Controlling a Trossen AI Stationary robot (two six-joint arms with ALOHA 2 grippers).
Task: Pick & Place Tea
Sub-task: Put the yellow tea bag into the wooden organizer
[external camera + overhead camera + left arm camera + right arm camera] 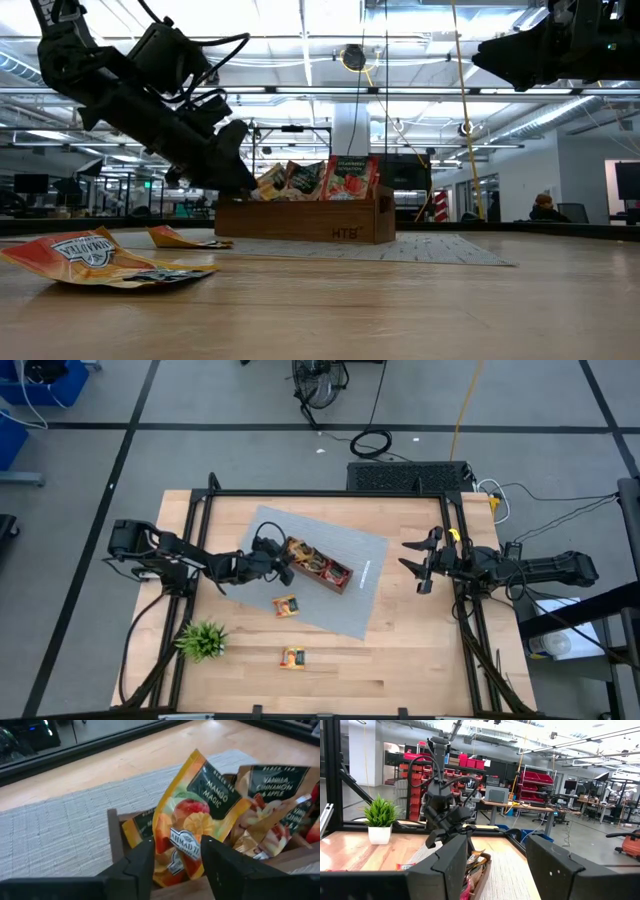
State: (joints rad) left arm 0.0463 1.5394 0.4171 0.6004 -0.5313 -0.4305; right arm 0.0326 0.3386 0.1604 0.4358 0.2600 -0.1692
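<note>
Left gripper (176,862) down at the near end of the wooden tray (336,581), fingers parted just wider than the orange-yellow mango sachet (192,827) standing between them in the end compartment; contact of pad and foil not clear, so no firm clamp claimed; sachet upright, leaning on its neighbours, a vanilla-cinnamon sachet (267,805) just beside it; right gripper (424,561) hanging open over the table's right edge, well apart from the tray, holding nothing; more tea out on the table: one sachet on the mat (286,605) near the tray on the grey mat (365,565), another loose sachet (292,657) on the bare wood near the green plant (203,640); judged by the look: very light, thin foil-paper, flat and floppy, glossy and so likely slippery, prone to crumple or buckle rather than break; contents soft, so a gentle pinch probably enough; best hold probably across the flat faces near an upper edge for those standing in the tray, where the fingers clear the wooden wall; for those lying flat, an edge or a raised corner, since a flat packet offers little to pinch from above and may slide on the wood.
</note>
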